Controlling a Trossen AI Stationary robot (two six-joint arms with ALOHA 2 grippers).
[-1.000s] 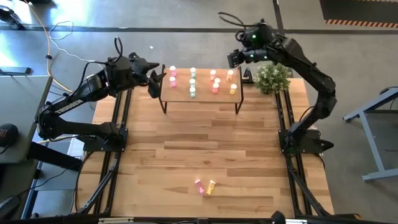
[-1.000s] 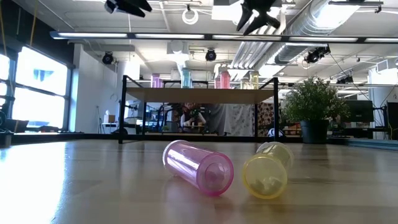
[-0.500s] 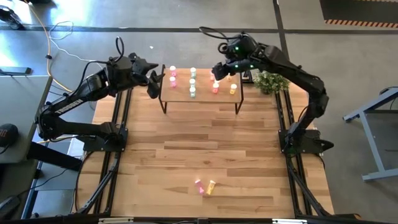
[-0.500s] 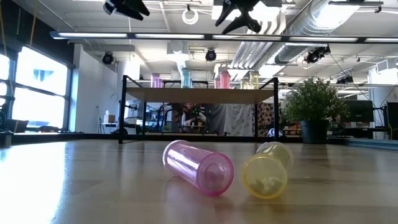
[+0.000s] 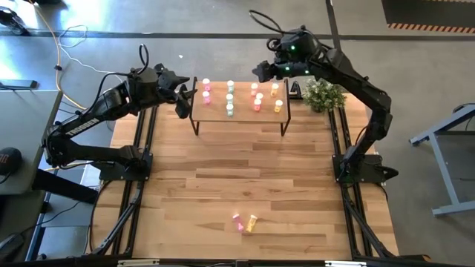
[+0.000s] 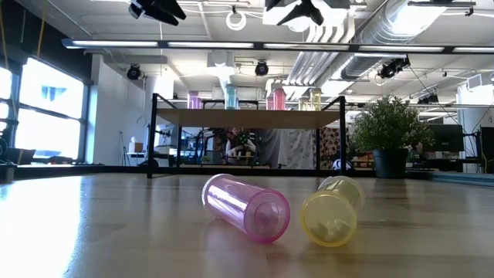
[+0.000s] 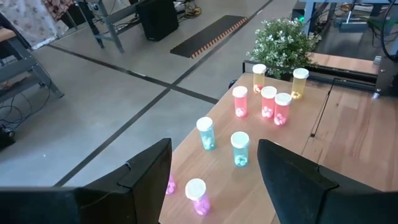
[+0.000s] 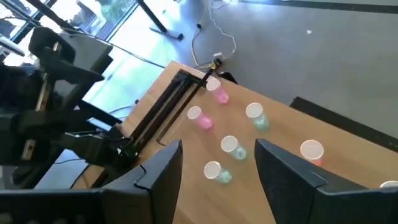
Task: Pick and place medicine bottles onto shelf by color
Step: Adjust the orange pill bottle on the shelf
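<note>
The shelf (image 5: 245, 116) stands at the table's far edge on thin black legs. Several bottles stand upright on it in colour groups: pink (image 5: 207, 90), green (image 5: 229, 99), red-orange (image 5: 257, 98), yellow (image 5: 278, 98). A pink bottle (image 6: 245, 207) and a yellow bottle (image 6: 330, 215) lie on their sides on the tabletop near the near edge. My left gripper (image 5: 185, 96) hovers open by the shelf's left end. My right gripper (image 5: 260, 72) hovers open above the shelf's far edge. In the right wrist view the green bottles (image 8: 231, 148) show between its fingers.
A small potted plant (image 5: 324, 94) stands on the table just right of the shelf. The wood-plank tabletop (image 5: 245, 170) stretches between the shelf and the two lying bottles. Black rails run along the table's left and right sides.
My right gripper has swung from near the shelf's right end toward the table's left, passed over the red-orange bottles, then drawn back toward the far edge, turning as it went. It stayed open. The bottles have not moved.
</note>
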